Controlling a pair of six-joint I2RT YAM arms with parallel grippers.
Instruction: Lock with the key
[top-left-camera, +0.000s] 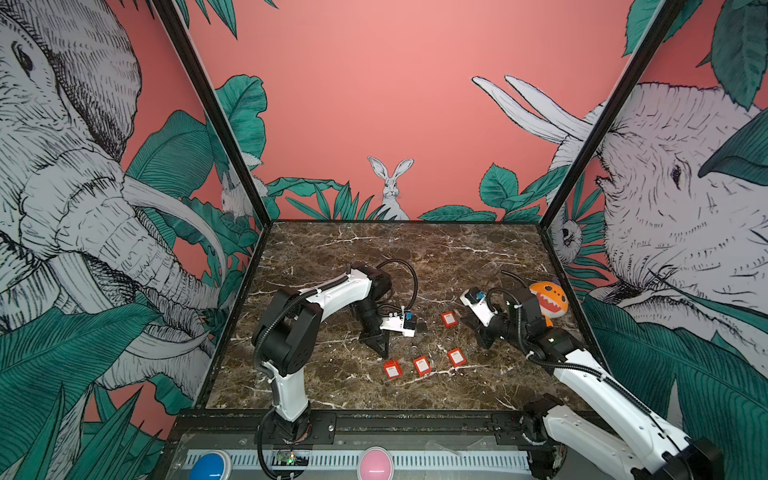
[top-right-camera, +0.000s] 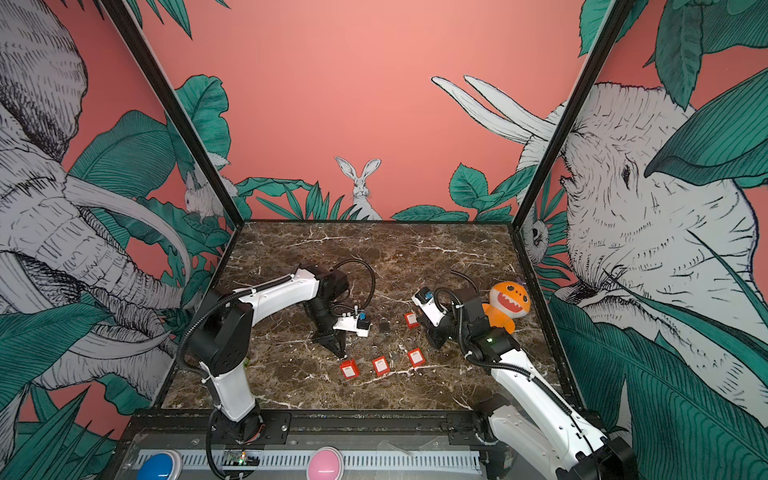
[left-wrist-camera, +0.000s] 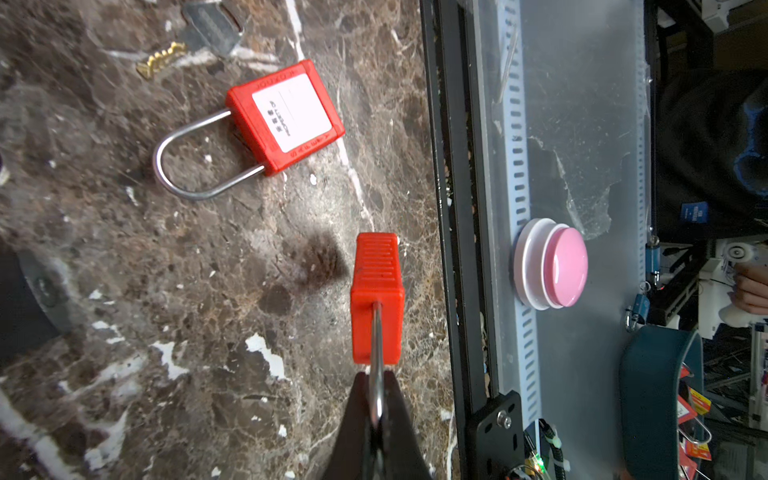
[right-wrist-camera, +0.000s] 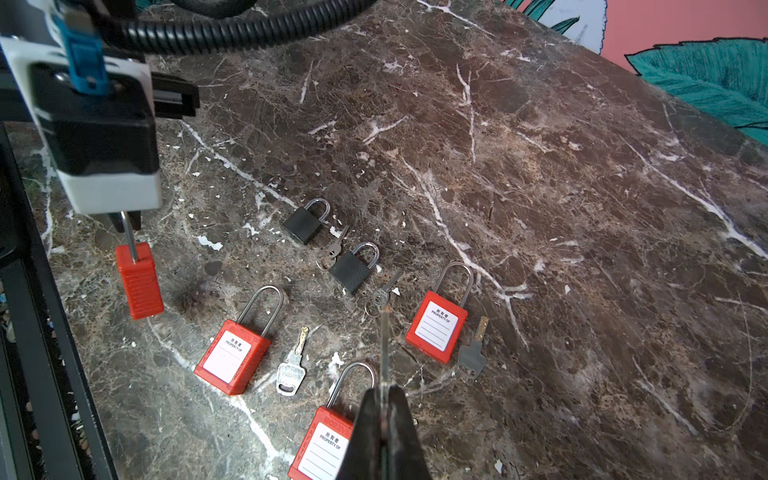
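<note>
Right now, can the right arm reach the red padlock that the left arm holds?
Probably yes. The held padlock is apart from the others, and only padlocks and keys lying flat are between it and the key in the shut jaws of the right arm.

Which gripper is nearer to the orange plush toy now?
Right. The right gripper, shut on a key, sits just left of the orange plush toy in both top views. The left gripper, holding a red padlock by its shackle, is farther left.
</note>
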